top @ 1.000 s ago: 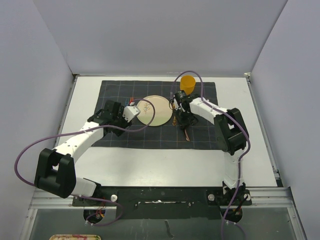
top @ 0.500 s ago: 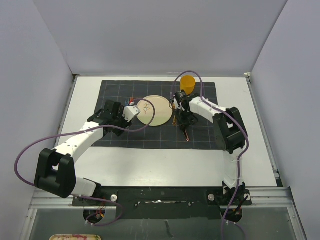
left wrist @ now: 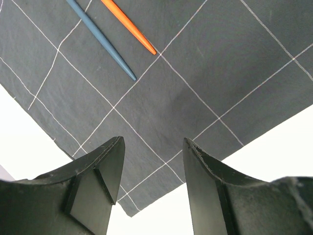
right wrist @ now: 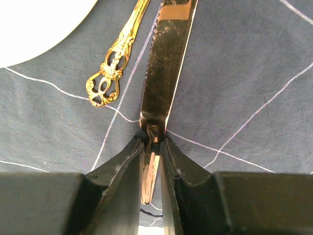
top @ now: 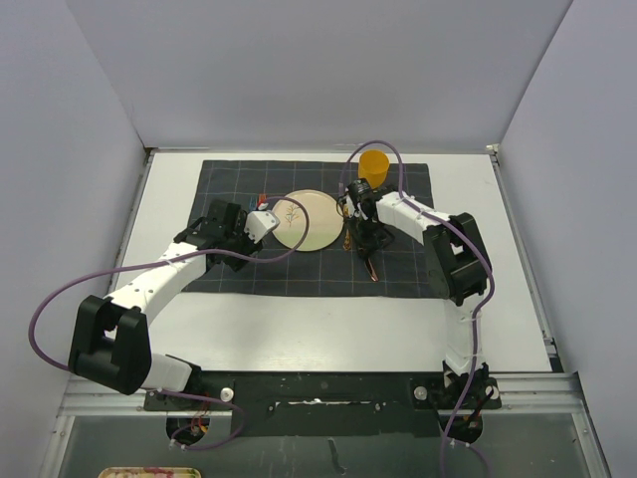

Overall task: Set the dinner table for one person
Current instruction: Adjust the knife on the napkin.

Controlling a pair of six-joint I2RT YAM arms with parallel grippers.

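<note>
A dark grey gridded mat (top: 318,269) lies on the white dinner table (top: 299,319). On the mat are a cream plate (top: 307,219), a yellow cup (top: 374,165) and a copper knife (top: 371,267). My right gripper (top: 363,239) (right wrist: 153,144) is shut on the knife (right wrist: 166,63) where handle meets blade, low on the mat. An ornate gold utensil handle (right wrist: 115,58) lies beside the blade, near the plate (right wrist: 39,19). My left gripper (top: 231,239) (left wrist: 152,156) hangs open and empty over the mat's corner (left wrist: 146,117).
A blue chopstick (left wrist: 102,41) and an orange one (left wrist: 129,27) lie side by side on the mat ahead of the left gripper, left of the plate. Bare white table (left wrist: 274,147) borders the mat. White walls enclose the table on three sides.
The right gripper's jaws have drawn in a little on the knife. The left arm, the plate and the cup have not moved.
</note>
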